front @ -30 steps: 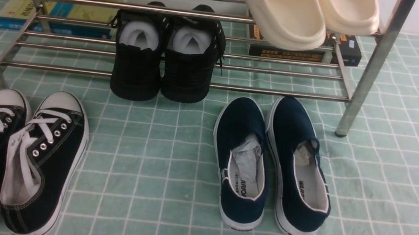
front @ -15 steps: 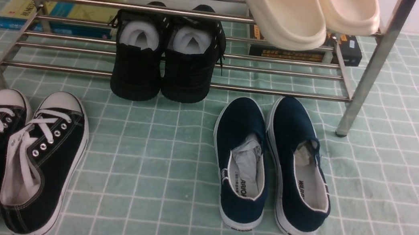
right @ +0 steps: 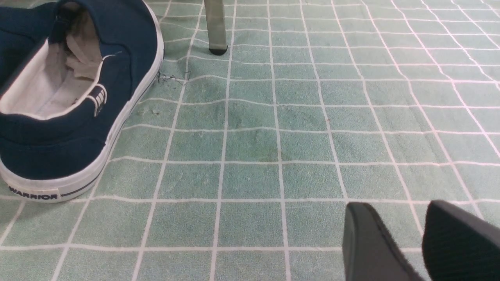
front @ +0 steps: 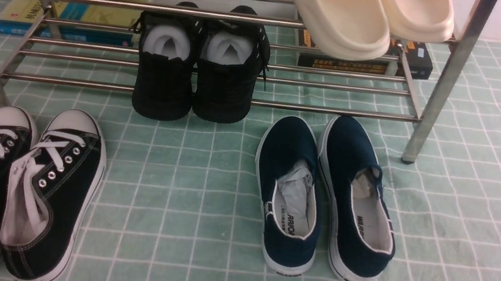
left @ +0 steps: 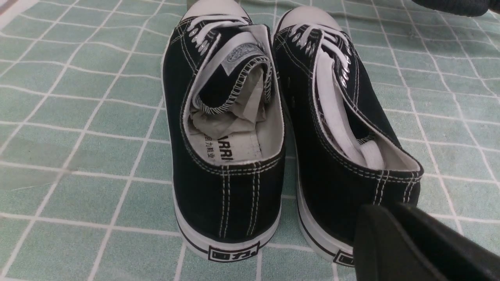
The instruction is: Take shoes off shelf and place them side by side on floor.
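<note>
Two black canvas sneakers (front: 17,187) side by side on the pale green floor (front: 181,228), just before the shelf's left leg, toes towards the shelf (front: 332,110), clear of its bars. Left fingers (left: 410,249) close behind one sneaker's heel; spread or pressed together, cannot tell. Right fingers (right: 367,242) slightly spread, pinching nothing, low over bare floor short of the shelf's right leg. Navy slip-ons (front: 320,198) paired before the shelf's right half. On the lower tier, all-black shoes (front: 196,75); beyond, books (front: 68,15); on the upper tier, cream slides (front: 368,16).

Shoes (front: 17,187) side by side on floor (front: 183,209), front-left of shelf (front: 428,111); slip-ons (front: 325,198) to right.
</note>
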Robot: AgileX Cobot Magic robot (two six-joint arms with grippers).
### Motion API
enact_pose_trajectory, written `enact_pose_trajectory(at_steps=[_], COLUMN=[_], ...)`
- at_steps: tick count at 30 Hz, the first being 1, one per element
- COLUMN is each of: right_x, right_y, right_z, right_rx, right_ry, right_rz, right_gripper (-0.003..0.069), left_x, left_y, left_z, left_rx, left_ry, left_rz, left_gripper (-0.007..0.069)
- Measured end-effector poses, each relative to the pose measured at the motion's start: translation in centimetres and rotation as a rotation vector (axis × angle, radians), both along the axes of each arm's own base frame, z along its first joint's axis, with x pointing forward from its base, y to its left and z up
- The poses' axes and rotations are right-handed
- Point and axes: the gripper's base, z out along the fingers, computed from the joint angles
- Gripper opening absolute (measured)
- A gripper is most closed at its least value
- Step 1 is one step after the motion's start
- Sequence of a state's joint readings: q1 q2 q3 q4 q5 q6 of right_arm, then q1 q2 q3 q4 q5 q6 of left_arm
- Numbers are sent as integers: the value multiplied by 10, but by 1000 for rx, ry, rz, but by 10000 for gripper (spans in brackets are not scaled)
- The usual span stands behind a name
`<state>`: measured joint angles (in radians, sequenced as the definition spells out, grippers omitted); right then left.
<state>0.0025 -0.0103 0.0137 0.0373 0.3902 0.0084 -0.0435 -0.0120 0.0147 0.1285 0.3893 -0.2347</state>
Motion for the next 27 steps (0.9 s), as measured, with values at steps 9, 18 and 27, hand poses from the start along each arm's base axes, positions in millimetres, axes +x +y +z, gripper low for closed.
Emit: enact_pose_trajectory(at_steps=[9, 18, 27], right_x=[0, 0, 0], right_y=[0, 0, 0], right_z=[0, 0, 0], right_rx=[0, 0, 0], right_ry=[0, 0, 0], right_rz=[0, 0, 0], right_gripper=[240, 240, 240], left_x=[0, 0, 0], left_y=[0, 0, 0], left_z=[0, 0, 0], left_rx=[4, 4, 4], left_ry=[0, 0, 0], left_rz=[0, 0, 0], left_gripper=[83, 88, 89])
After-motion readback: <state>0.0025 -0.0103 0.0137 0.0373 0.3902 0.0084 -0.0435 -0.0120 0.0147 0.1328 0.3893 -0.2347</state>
